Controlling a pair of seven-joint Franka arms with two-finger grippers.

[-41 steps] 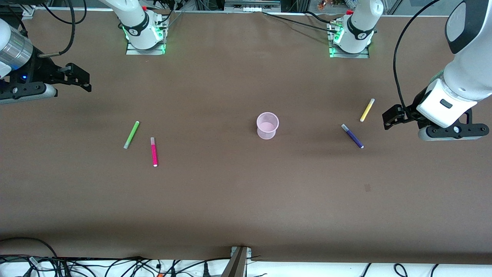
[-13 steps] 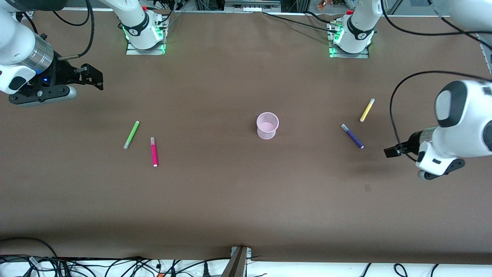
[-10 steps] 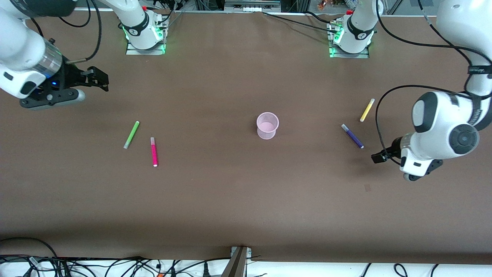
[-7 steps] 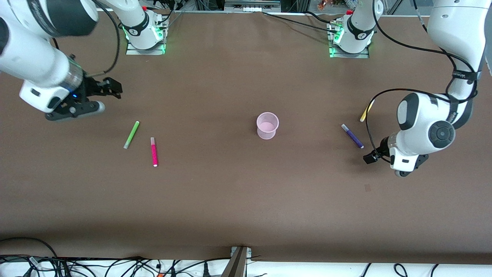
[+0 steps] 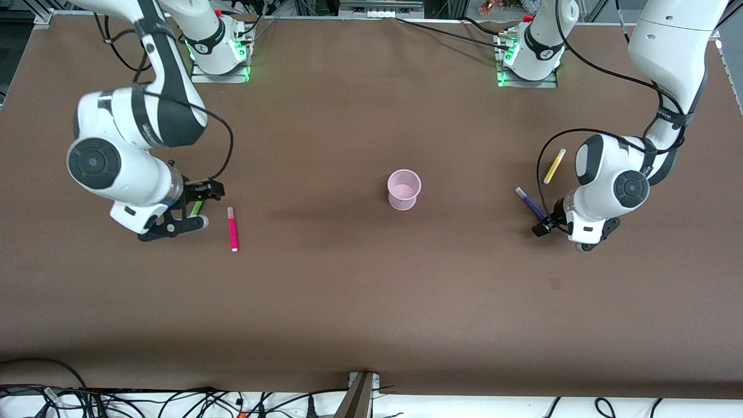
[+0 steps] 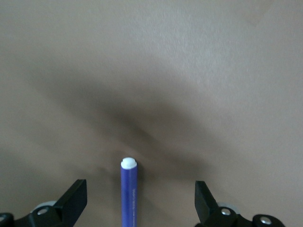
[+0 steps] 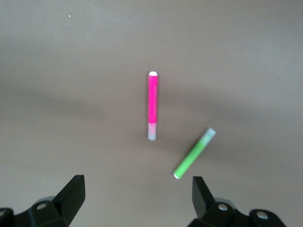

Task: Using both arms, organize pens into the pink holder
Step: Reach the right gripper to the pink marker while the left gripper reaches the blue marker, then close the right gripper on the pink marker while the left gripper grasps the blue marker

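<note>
Mid-table stands the pink holder (image 5: 404, 189), empty. Left gripper (image 5: 543, 227) hangs open over the purple pen (image 5: 531, 204), right gripper (image 5: 200, 203) open over the green pen (image 7: 194, 153), beside the magenta pen (image 5: 233, 229); yellow pen (image 5: 554, 166) lies apart.

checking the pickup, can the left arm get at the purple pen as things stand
Probably yes. The left end effector is open and right over the purple pen, which lies flat between its fingers in the left wrist view. Nothing lies against the pen; the yellow pen is apart from it.
</note>
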